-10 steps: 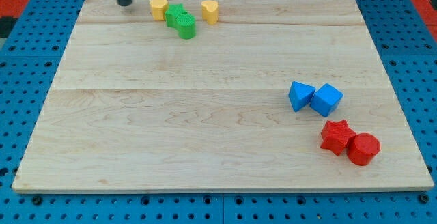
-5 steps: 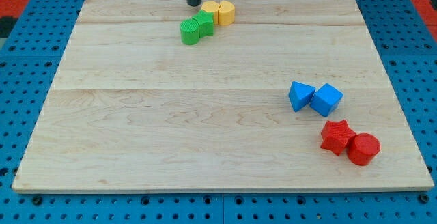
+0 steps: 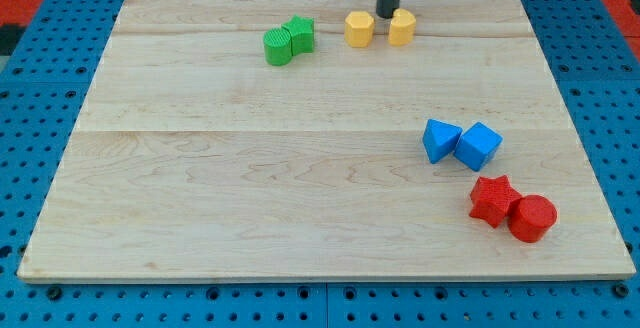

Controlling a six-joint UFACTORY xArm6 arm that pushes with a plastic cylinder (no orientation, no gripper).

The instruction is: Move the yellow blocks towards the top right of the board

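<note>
Near edge: red star (image 3: 493,200) touching red cylinder (image 3: 532,218), blue pair (image 3: 461,144) above; far edge: green pair (image 3: 288,41) off left; the tip (image 3: 387,13), no fingers to report, sits just behind and between two yellow blocks (image 3: 379,28), presumably to shepherd both rightward.

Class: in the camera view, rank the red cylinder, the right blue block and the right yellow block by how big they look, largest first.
1. Red cylinder and right blue block: they look alike, so no ranking.
2. Right yellow block: smallest, though it lies farthest up the view, perhaps farther from the camera.
</note>
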